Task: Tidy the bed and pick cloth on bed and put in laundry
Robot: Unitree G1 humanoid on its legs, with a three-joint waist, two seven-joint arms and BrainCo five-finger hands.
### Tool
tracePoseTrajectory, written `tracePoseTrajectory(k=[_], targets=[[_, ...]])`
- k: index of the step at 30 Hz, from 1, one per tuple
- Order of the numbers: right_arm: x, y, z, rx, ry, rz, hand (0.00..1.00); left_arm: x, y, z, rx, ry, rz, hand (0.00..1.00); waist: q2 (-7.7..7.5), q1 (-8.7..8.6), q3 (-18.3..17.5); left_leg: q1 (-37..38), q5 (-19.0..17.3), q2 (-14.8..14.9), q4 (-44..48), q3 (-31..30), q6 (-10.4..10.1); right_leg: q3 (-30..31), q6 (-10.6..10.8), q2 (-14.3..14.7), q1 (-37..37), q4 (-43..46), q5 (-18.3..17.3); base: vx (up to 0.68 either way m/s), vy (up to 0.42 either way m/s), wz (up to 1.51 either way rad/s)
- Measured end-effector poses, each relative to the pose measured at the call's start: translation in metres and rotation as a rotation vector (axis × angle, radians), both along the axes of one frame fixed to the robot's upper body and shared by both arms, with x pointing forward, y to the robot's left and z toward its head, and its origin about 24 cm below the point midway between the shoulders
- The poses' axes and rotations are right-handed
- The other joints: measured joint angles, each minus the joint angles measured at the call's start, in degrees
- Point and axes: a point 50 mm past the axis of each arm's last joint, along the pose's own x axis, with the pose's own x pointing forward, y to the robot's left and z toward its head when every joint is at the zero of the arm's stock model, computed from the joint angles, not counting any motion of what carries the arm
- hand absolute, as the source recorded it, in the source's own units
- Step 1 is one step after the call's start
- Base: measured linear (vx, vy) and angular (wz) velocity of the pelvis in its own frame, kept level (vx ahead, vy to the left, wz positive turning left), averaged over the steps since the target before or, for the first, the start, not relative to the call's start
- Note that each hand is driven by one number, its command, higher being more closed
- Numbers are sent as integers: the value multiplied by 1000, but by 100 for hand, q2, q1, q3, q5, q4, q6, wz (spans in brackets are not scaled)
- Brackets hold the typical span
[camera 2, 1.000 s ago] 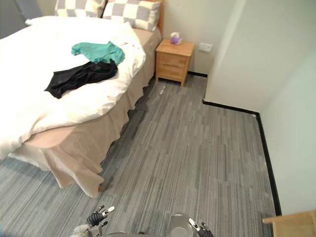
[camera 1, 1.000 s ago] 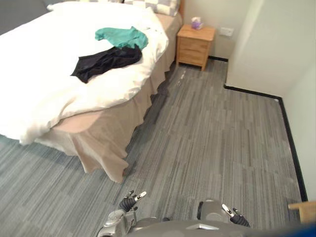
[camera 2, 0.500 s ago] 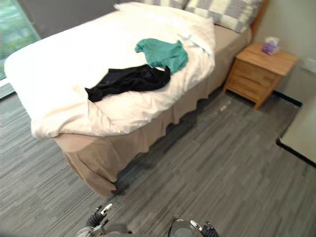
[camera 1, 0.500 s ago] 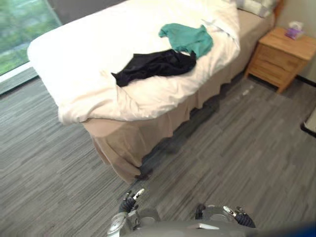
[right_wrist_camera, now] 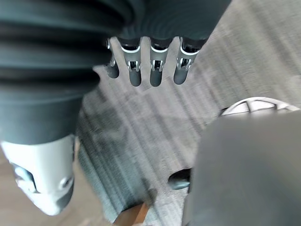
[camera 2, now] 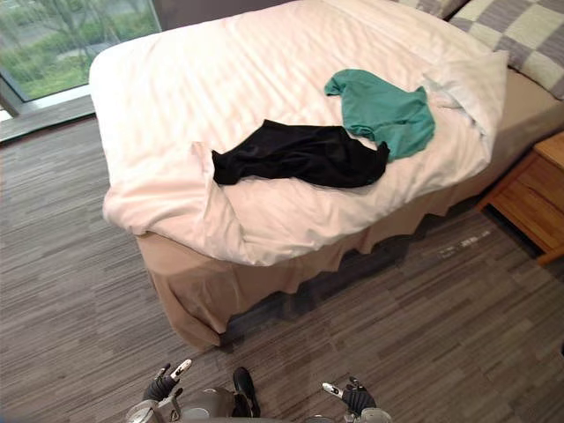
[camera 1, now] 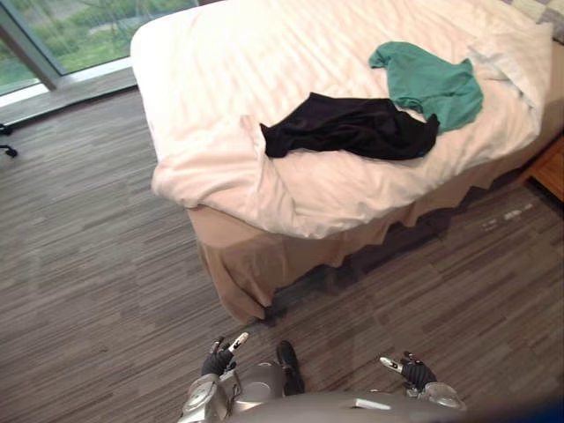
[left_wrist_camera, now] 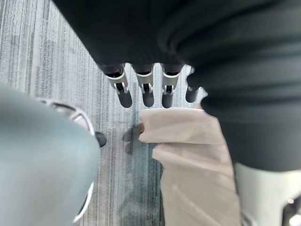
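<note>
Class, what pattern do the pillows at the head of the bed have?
The pillows are checked, grey and cream squares, clearest in the right eye view.

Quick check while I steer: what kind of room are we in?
A bedroom, most likely. There is a bed with a white duvet and checked pillows, a wooden nightstand beside it, and a black garment and a green garment lying on the duvet.
</note>
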Motion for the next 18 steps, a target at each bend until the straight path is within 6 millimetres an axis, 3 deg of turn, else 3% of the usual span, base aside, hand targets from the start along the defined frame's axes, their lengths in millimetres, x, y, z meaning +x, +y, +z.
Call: tracePoseTrajectory(k=[2, 3, 4, 5, 6, 7, 9, 10, 12, 13, 15, 17, 18], targets=[[-1, -4, 0, -13, -4, -27, 0, 0, -5, -1, -4, 14, -33, 0, 10, -63, -16, 152, 54, -74, -239, -91, 5, -59, 69, -53, -84, 444, 16, 55, 1, 50], [-1, -9, 1, -27, -8, -43, 0, -2, -8, -3, -11, 33, -54, 0, 112, -108, -41, 271, 51, -52, -327, -120, 9, -75, 94, -216, -316, 1340, -3, 81, 99, 66], [-1, -11, 2, -28, -18, -65, 0, -3, -9, -4, -10, 48, -82, 0, 106, -153, -31, 468, -116, -56, -331, -255, 53, 41, -36, -532, -723, 2681, 101, 104, 111, 69], [-5, -11, 1, -28, -12, -75, 0, -2, -8, -4, -5, 49, -96, 0, 65, -208, 0, 587, -243, -22, -372, -402, 92, 224, -198, -675, -925, 3320, 245, 119, 43, 82], [-4, -9, 1, -22, -18, -77, 0, -1, -6, -4, 5, 54, -118, 0, 48, -286, 45, 716, -297, -36, -409, -601, 114, 617, -256, -833, -1229, 4027, -186, 110, -10, 78], [-1, -8, 2, -19, -31, -66, 0, 1, -6, -4, 7, 56, -132, 0, 41, -301, 48, 741, -344, 30, -430, -745, 53, 788, -215, -781, -1497, 3883, -653, 146, -31, 75], [1, -7, 3, -14, -36, -62, 0, 3, -6, -4, -1, 58, -123, 0, 72, -300, 76, 754, -369, 130, -429, -908, 8, 940, -141, -638, -1752, 3260, -801, 169, -51, 58], [-2, -9, 2, -17, -36, -60, 0, 2, -7, -5, -13, 72, -113, 0, 138, -385, 97, 767, -394, 251, -395, -1178, -74, 1256, -109, -370, -1858, 2413, -783, 173, -109, 75], [-3, -10, 2, -20, -31, -48, 0, 1, -8, -6, -21, 76, -112, 0, 156, -438, 103, 761, -379, 323, -369, -1463, -136, 1691, -66, -92, -1929, 1562, -516, 194, -163, 91], [-10, -6, 0, -10, -7, -32, 0, 2, -4, -5, -13, 72, -126, 0, 39, -426, 95, 759, -397, 253, -381, -1680, -294, 2122, -103, 3, -1891, 699, 7, 213, -211, 92], [-12, 0, -2, 17, 4, -20, 0, -1, 0, -5, 6, 87, -139, 0, -122, -433, 114, 840, -336, 136, -439, -1901, -445, 2223, -163, -91, -1812, 555, 539, 192, -218, 82], [-11, -12, 0, -7, 13, 38, 0, 0, -13, -6, -6, 77, -163, 0, 133, -342, 73, 973, -189, 351, -709, -1929, -615, 2052, -203, 93, -1671, 417, 465, 240, -239, 43], [-8, -13, 1, -6, 11, 50, 0, -1, -16, -7, -7, 76, -168, 0, 176, -333, 55, 1001, -166, 390, -777, -1939, -641, 2000, -217, 145, -1626, 349, 456, 223, -226, 22]])
